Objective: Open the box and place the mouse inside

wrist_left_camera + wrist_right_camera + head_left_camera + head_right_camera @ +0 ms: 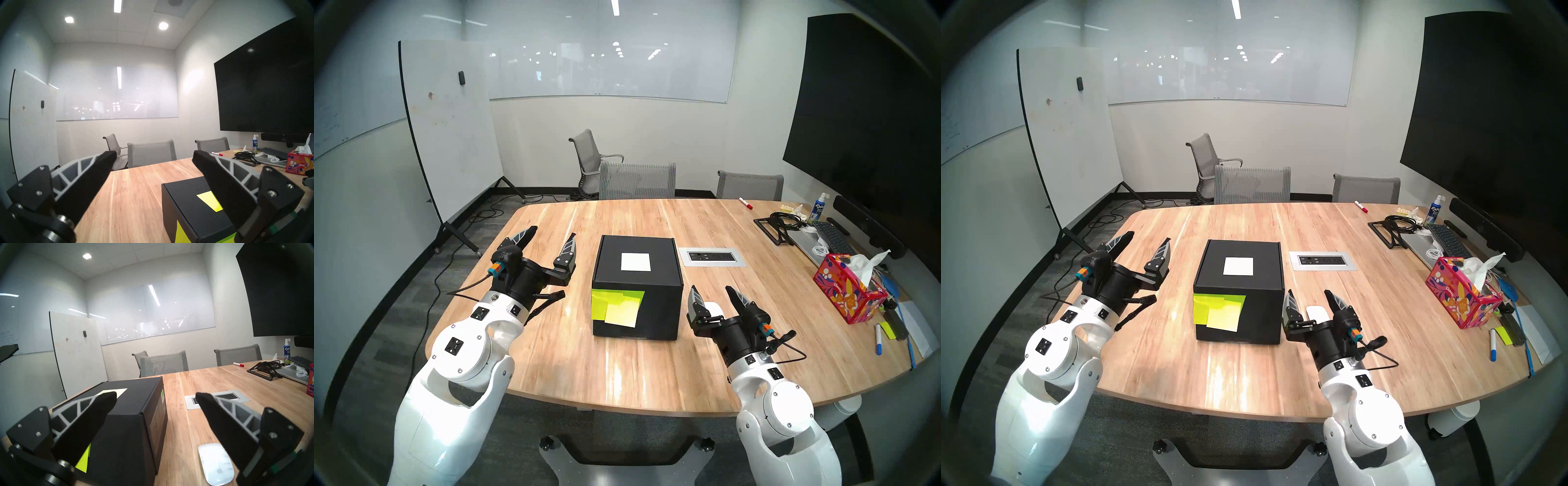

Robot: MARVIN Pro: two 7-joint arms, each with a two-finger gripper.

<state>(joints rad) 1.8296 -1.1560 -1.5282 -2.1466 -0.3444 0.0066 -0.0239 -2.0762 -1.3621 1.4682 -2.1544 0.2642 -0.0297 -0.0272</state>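
Box [638,288], matte black cardboard cube, shut; smooth white oval mouse [215,463] beside; both grippers' fingers spread, empty.

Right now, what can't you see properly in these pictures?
- Inside of the box: hidden in every view, because its lid is shut.
- The mouse: in the head views the right gripper covers its near end; in the right wrist view one finger overlaps its edge.
- Print on the box's side label: too small in the right wrist view.
- Sticky notes: cut off by the left wrist view's bottom edge.
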